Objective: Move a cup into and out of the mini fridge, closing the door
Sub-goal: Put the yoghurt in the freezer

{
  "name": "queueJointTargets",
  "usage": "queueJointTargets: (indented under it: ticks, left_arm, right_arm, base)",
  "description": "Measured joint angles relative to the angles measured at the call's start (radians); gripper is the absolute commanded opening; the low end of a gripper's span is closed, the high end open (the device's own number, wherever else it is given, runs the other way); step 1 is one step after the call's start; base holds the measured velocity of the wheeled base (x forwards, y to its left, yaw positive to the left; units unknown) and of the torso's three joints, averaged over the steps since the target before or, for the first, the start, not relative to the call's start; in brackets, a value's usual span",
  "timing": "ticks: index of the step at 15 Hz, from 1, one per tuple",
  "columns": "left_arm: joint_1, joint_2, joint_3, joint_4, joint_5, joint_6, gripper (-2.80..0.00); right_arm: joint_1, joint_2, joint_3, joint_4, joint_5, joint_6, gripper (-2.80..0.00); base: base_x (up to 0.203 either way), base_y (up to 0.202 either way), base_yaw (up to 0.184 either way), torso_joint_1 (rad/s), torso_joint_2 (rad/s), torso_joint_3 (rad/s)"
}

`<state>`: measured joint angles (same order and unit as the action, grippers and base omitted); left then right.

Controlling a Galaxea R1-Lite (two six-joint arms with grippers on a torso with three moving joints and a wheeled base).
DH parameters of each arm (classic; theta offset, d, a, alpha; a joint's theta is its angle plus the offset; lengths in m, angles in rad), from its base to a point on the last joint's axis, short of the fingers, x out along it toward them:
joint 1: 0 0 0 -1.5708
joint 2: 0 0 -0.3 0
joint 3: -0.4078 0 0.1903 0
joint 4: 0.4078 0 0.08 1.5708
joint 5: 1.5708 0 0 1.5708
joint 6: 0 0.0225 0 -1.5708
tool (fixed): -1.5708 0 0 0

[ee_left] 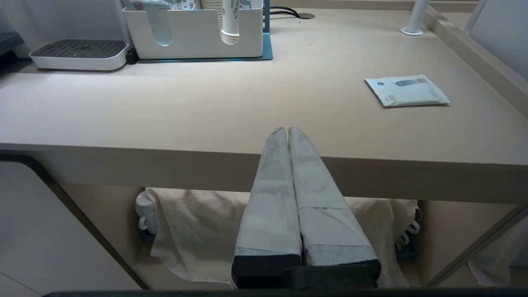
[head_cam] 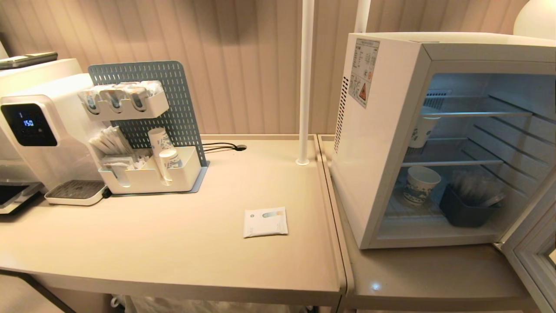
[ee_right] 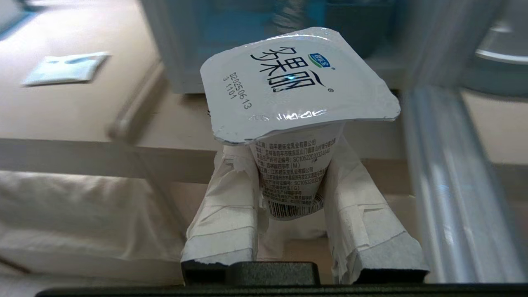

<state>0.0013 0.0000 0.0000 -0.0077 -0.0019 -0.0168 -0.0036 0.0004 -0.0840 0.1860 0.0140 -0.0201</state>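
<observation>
Your right gripper point(ee_right: 293, 181) pinches a sealed yogurt cup point(ee_right: 295, 123), its taped jaws pressed against the cup's tapered sides just under the foil lid. Printed on that lid you can read large Chinese characters, a small blue-and-green brand badge, and the date code "20250613" with "3 1101" beneath; the cup's side carries fine print and a barcode. Beyond the cup, at twelve o'clock in the wrist view, sits the base of the mini fridge point(head_cam: 378, 143), with the frame of the door point(head_cam: 532, 256) running past at three o'clock. Your left gripper point(ee_left: 287, 134) is parked low before the surface point(head_cam: 173, 243), jaws pressed together and empty. From the head view the fridge stands open at three o'clock, wire shelves showing two patterned paper cups point(head_cam: 419, 184) and a dark bin point(head_cam: 464, 211). A warning sticker marks its side wall. At nine o'clock a water dispenser point(head_cam: 41, 130) displays "150"; a white sachet point(head_cam: 266, 221) lies at six o'clock. Judging by this, the cup is in hand outside the fridge, and the door is not yet closed.
</observation>
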Motion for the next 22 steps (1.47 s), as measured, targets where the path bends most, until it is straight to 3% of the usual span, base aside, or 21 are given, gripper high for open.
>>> queueJointTargets:
  ticks: [3,16,19,22]
  left_arm:
    - [0.000,0.000,0.000,0.000,0.000,0.000,-2.80]
    - [0.000,0.000,0.000,-0.001,0.001,0.001,-2.80]
    - [0.000,0.000,0.000,0.000,0.001,0.001,-2.80]
    - [0.000,0.000,0.000,-0.001,0.001,-0.001,-2.80]
  right_arm:
    - [0.000,0.000,0.006,0.023,0.003,-0.058,-2.80]
    - [-0.001,0.000,0.004,0.024,0.008,-0.061,-2.80]
    - [-0.001,0.049,-0.127,0.037,0.028,-0.058,-2.80]
    - [0.000,0.275,-0.259,-0.023,0.046,-0.031,-2.80]
  base:
    - [0.000,0.000,0.000,0.000,0.00,0.000]
    - [0.026,0.000,0.000,0.000,0.00,0.000]
    - [0.000,0.000,0.000,0.000,0.00,0.000]
    - [0.000,0.000,0.000,0.000,0.00,0.000]
